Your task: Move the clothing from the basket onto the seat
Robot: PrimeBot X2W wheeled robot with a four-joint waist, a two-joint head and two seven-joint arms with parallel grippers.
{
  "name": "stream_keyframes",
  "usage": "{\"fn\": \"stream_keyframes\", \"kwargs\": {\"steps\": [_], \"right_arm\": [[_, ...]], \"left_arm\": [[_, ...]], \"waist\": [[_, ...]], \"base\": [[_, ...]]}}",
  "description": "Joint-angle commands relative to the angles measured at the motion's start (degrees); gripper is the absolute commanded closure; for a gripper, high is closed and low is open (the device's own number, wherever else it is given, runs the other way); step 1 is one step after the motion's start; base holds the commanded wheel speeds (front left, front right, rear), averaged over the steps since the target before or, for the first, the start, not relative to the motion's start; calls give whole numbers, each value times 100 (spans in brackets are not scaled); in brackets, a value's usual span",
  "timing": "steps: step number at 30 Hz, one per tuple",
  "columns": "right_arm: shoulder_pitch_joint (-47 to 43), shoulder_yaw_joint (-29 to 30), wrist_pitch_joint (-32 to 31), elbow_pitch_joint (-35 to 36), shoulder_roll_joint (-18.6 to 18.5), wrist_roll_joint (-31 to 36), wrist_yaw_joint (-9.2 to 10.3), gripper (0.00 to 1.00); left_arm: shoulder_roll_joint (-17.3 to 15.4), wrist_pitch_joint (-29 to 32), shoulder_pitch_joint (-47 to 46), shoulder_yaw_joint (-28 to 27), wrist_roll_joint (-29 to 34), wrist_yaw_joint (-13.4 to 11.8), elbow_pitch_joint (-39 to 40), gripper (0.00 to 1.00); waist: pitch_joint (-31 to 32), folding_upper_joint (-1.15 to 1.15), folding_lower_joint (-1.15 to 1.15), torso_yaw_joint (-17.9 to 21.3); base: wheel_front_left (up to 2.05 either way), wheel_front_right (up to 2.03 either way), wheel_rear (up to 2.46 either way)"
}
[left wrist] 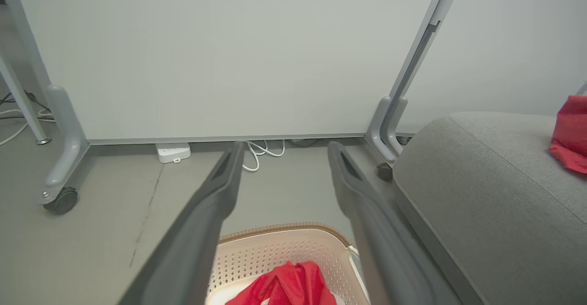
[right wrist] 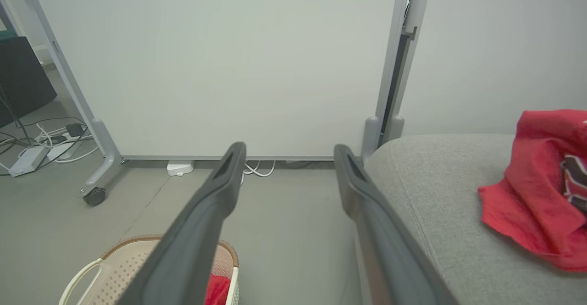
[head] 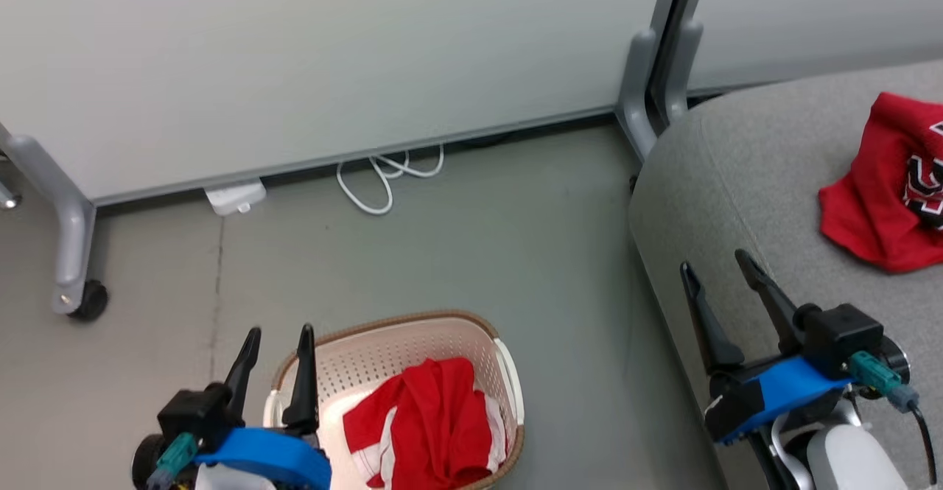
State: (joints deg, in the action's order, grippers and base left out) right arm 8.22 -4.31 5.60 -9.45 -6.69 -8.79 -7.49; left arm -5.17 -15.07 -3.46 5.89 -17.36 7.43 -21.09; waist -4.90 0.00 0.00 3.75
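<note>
The cream basket (head: 412, 343) with a brown rim stands on the floor at the bottom middle, and the red shorts (head: 431, 427) with white stripes lie crumpled inside it. The red jersey (head: 884, 188) with black-and-white lettering rests on the grey seat (head: 751, 180) at the right. My left gripper (head: 280, 331) is open at the basket's left rim, with nothing between its fingers. My right gripper (head: 718, 260) is open over the seat's left edge, left of the jersey. The shorts (left wrist: 286, 286) show low between the left fingers, and the jersey (right wrist: 536, 195) sits right of the right fingers.
A pale partition panel (head: 309, 55) on grey legs with a caster (head: 90, 300) stands behind. A white cable (head: 387, 173) and a white adapter (head: 236, 197) lie at its foot. Grey floor (head: 457, 247) lies between the basket and the seat.
</note>
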Motion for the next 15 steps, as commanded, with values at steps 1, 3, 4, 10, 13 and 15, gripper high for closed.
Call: {"fn": "stream_keyframes", "kwargs": {"steps": [1, 3, 4, 10, 13, 15], "right_arm": [[143, 12, 15, 48, -17, 20, -1, 0], [302, -6, 41, 170, -13, 32, -1, 0], [391, -22, 49, 236, -5, 45, -1, 0], [1080, -207, 181, 454, 44, 54, -1, 0], [1453, -291, 315, 496, 77, 66, -1, 0], [1705, -357, 383, 542, 115, 60, -1, 0]], "left_arm": [[-7, -15, -208, 27, 1, 3, -28, 0], [-36, -15, -431, 133, -4, 3, -110, 0], [-55, -15, -561, 172, -14, 3, -156, 0], [-237, -16, -1343, 502, -135, 3, -762, 0], [-375, -15, -1790, 747, -248, 3, -1250, 0], [-459, 4, -2080, 904, -366, 3, -1581, 0]], "waist": [[-499, 0, 0, 144], [-879, 0, 0, 221], [-1086, 0, 0, 267], [-2219, 0, 0, 639], [-2708, 0, 0, 826], [-3016, 0, 0, 957]], "base": [[0, 0, 0], [0, 0, 0], [0, 0, 0], [0, 0, 0], [0, 0, 0], [0, 0, 0]]}}
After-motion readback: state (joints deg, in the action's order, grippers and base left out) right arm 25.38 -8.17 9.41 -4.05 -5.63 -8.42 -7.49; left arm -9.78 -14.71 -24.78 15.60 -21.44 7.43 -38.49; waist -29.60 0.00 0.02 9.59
